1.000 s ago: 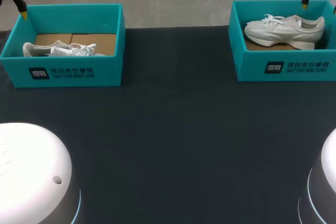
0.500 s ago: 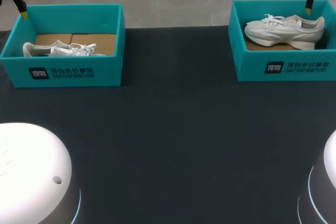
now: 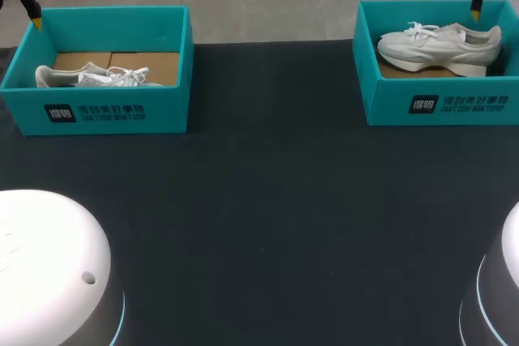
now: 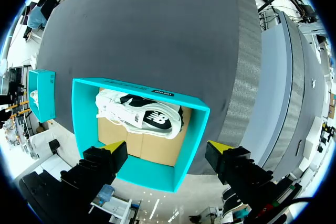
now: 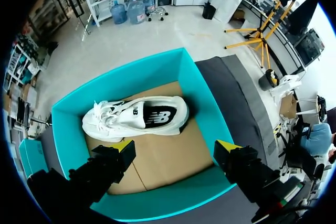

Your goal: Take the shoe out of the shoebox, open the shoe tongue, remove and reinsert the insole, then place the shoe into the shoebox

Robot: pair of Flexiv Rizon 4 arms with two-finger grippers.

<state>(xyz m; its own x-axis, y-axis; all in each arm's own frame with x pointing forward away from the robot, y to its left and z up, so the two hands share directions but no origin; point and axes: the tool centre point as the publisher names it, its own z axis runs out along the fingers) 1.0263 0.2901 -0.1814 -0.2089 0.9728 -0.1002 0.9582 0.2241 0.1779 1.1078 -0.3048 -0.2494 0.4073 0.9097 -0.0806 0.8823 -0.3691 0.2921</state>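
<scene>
Two teal shoeboxes stand at the table's far side. The left shoebox holds a white shoe lying low on brown cardboard. The right shoebox holds another white shoe upright, toe to the left. My left gripper hangs open above the left box's far edge, with its shoe ahead of the fingers. Over the right box, my right gripper is open too, and that shoe lies ahead of it. Neither gripper touches anything.
A black cloth covers the table between and in front of the boxes. The white rounded bases of my arms fill the near corners.
My right gripper has shifted slightly to the right above the right box's far wall. The left gripper and both shoes are as before.
</scene>
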